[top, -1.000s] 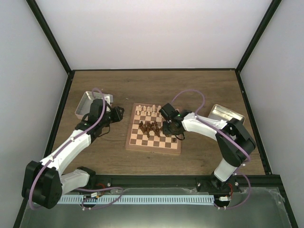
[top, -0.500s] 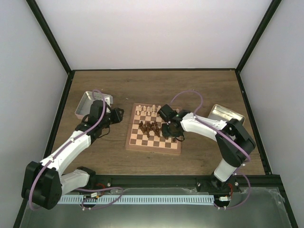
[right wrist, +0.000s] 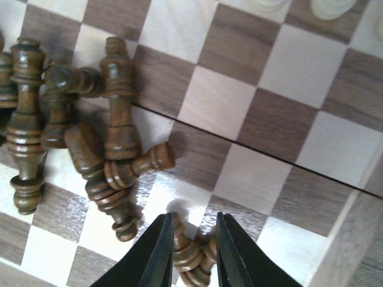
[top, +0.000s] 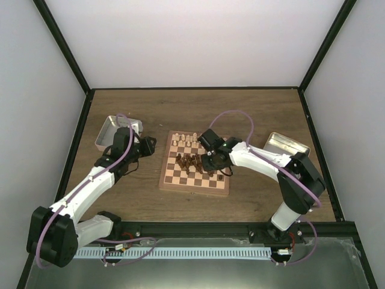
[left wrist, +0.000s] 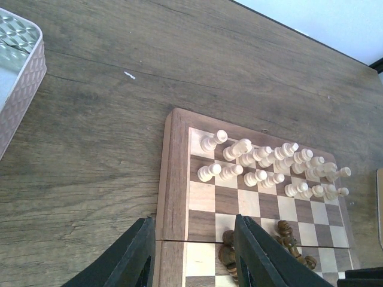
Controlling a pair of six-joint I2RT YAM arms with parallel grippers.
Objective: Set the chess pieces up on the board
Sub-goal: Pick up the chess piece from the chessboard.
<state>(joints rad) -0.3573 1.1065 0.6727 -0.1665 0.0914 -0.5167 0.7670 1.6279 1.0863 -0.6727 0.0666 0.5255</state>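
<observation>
The board (top: 163, 180) lies mid-table. Cream pieces (top: 186, 140) stand in two rows at its far edge. Dark pieces (top: 188, 161) lie heaped near its middle. My right gripper (top: 218, 161) is low over the board's right part. In the right wrist view its narrow jaws (right wrist: 188, 251) hold a dark pawn (right wrist: 184, 254), with another dark piece beside it. The heap (right wrist: 114, 119) lies to the left on the board (right wrist: 269, 125). My left gripper (top: 150, 146) is open and empty, and is held in the air just left of the board. The cream rows (left wrist: 269, 161) lie ahead of it.
A metal tray (top: 111, 129) sits left of the board, and its corner shows in the left wrist view (left wrist: 18, 78). A second metal tray (top: 287, 144) sits to the right. A lone dark piece (top: 221, 176) rests at the board's near right border. Black frame posts edge the table.
My right gripper has shifted slightly left and farther over the board, staying low. The left arm has barely moved.
</observation>
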